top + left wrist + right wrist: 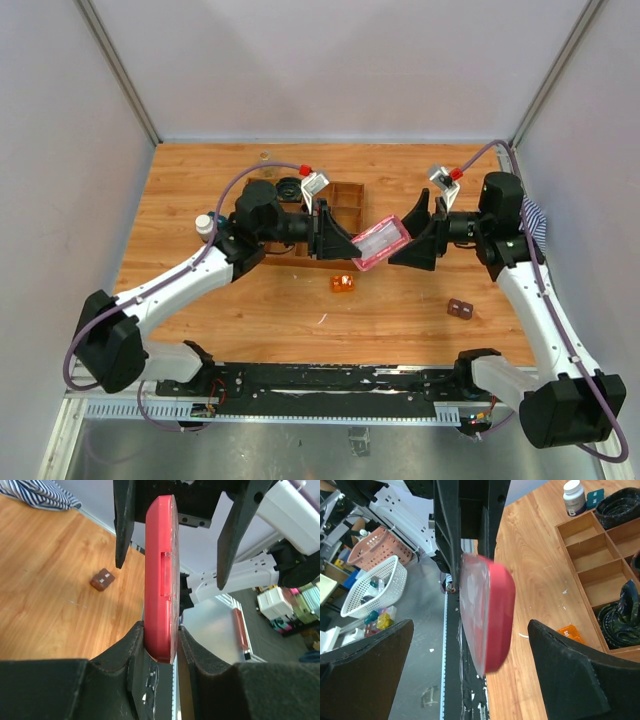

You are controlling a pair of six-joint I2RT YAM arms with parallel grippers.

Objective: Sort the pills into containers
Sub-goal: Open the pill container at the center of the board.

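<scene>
Here, the wooden counter (250, 300) carries a wooden tray (345, 195) with open compartments, a little behind its middle. Black coils (620, 615) lie in some of the compartments. Both arms reach toward the near right corner of the tray and meet there.

The left gripper (352, 245) comes from the left of the tray and is clamped on the pink box (382, 240). In the left wrist view its two fingers (132, 650) press on the flat faces of the box at its near end. The right gripper (402, 238) comes from the right of the tray with its fingers (570, 670) spread wide. The free end of the box lies between them, and I see a gap to the box on both sides.

The box is held off the counter, just in front of the tray's near right corner, and it is turned on its edge. It looks closed, with a small latch on the narrow side in the left wrist view.

A bottle (204, 225) with white cap stands upright on the counter, just to the left of the tray. An orange block (343, 283) lies just in front of the tray. A brown block (460, 309) lies further to the front right of the tray, well apart from it.
</scene>
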